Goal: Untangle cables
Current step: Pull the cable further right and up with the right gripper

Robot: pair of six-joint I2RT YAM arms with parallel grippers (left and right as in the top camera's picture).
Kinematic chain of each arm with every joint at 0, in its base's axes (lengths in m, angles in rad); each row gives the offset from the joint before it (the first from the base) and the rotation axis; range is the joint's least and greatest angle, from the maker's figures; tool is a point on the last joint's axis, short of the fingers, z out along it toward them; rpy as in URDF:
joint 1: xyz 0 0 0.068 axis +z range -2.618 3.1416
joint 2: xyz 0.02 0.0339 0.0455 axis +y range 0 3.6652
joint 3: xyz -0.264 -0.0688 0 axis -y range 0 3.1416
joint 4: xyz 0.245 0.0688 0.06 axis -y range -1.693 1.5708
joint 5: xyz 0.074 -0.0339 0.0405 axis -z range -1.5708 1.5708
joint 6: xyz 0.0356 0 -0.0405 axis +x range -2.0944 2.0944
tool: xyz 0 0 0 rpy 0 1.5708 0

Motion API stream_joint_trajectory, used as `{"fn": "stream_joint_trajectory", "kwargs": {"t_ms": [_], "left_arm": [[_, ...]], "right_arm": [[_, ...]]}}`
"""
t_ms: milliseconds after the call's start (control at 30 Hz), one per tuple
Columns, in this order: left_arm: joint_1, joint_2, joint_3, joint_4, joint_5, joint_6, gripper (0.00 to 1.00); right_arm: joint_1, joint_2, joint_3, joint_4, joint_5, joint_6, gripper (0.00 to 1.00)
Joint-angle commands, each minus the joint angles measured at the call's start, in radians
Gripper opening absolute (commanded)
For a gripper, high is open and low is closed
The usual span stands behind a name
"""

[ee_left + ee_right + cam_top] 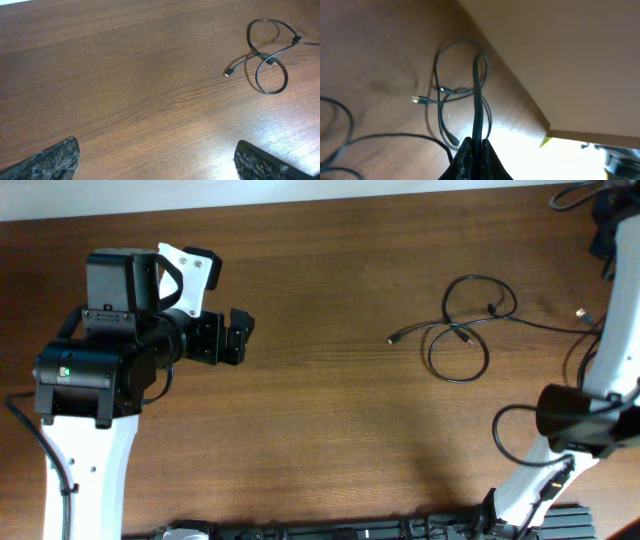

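Lying on the right half of the brown wooden table [330,430], the cables [458,330] are thin black cords in loose loops, two rough rings crossing in the middle like a figure eight, flat on the wood. One small plug end [392,339] sticks out to the left of the loops. A second plug [580,311] sits further right, near the right arm, and a strand trails from the loops toward that side. The left gripper [240,337] is at the left side of the table, well apart from the cables and pointing toward them. Its jaws are spread wide, with the fingers [55,160] at the bottom corners of the left wrist view, only bare wood between them, touching nothing. The right gripper [476,152] is pressed closed, fingers together at the bottom of the right wrist view. One thin black strand is pinched between them and runs straight up the frame from the tips, over the loops lying on the table. That view is blurry. In the overhead view the right gripper is hard to make out at the far right edge.
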Motion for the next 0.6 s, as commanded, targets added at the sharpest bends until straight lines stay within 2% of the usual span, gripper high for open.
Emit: {"fn": "stream_joint_trajectory", "kwargs": {"t_ms": [0,133,267,367,567], "left_arm": [[0.003,-0.004,0.005,0.001,0.011,0.013,0.99],[0.003,-0.004,0.005,0.001,0.011,0.012,0.99],[0.003,-0.004,0.005,0.001,0.011,0.013,0.99],[0.003,-0.004,0.005,0.001,0.011,0.012,0.99],[0.003,-0.004,0.005,0.001,0.011,0.012,0.99]], "right_arm": [[0.003,-0.126,0.037,0.034,-0.060,0.018,0.04],[0.003,-0.187,0.037,0.093,-0.300,0.018,0.04],[0.003,-0.227,0.037,0.163,-0.678,0.002,0.04],[0.014,-0.231,0.037,0.207,-0.938,-0.065,0.04],[0.166,-0.231,0.037,0.277,-0.988,-0.064,0.04]]}}
